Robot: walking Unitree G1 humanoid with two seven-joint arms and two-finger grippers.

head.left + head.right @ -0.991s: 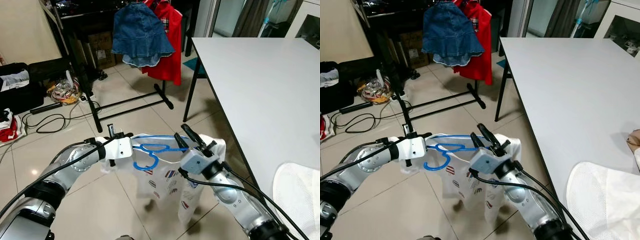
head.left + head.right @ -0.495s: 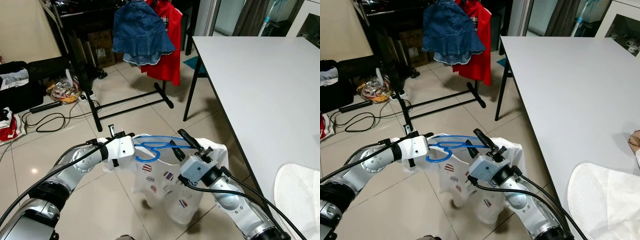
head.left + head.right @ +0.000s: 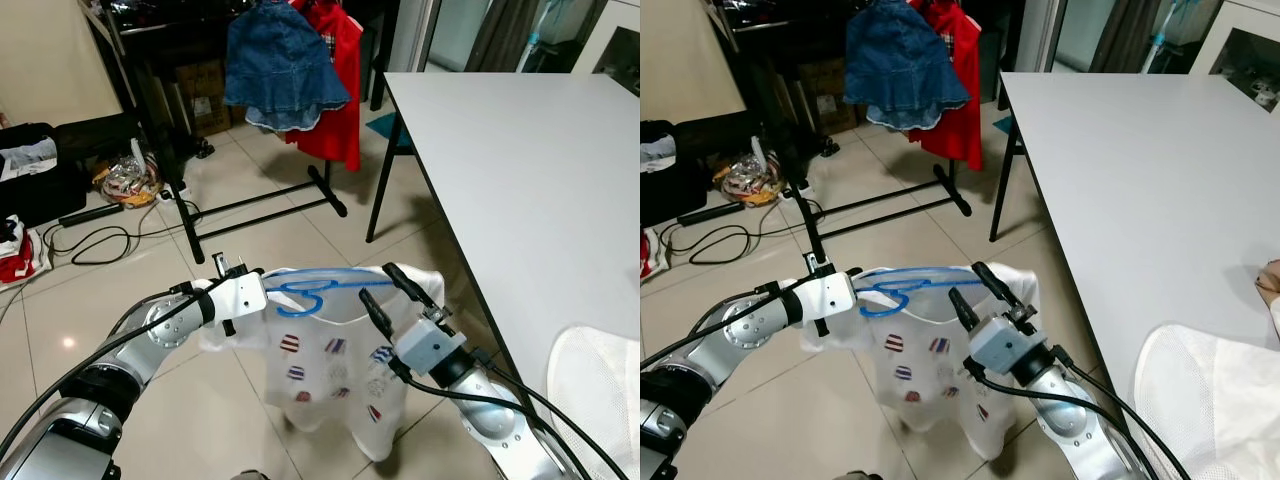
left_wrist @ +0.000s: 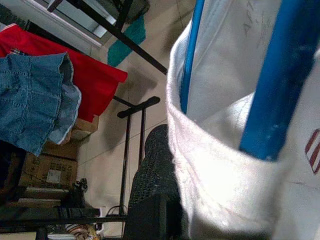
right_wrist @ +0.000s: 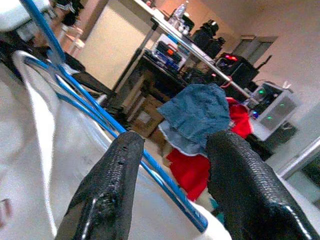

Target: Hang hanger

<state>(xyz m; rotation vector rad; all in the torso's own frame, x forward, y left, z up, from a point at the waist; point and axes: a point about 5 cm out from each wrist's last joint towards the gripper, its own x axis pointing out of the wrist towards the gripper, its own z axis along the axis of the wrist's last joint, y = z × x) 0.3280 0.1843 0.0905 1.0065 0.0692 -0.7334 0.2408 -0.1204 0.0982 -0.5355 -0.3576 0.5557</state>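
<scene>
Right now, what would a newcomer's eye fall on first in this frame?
The white patterned shirt on a blue hanger, held up over the tiled floor between the left pincer at one shoulder and the open right pincer at the other. Behind, a denim skirt and red garment hang on a black rack, beside a white table.
</scene>
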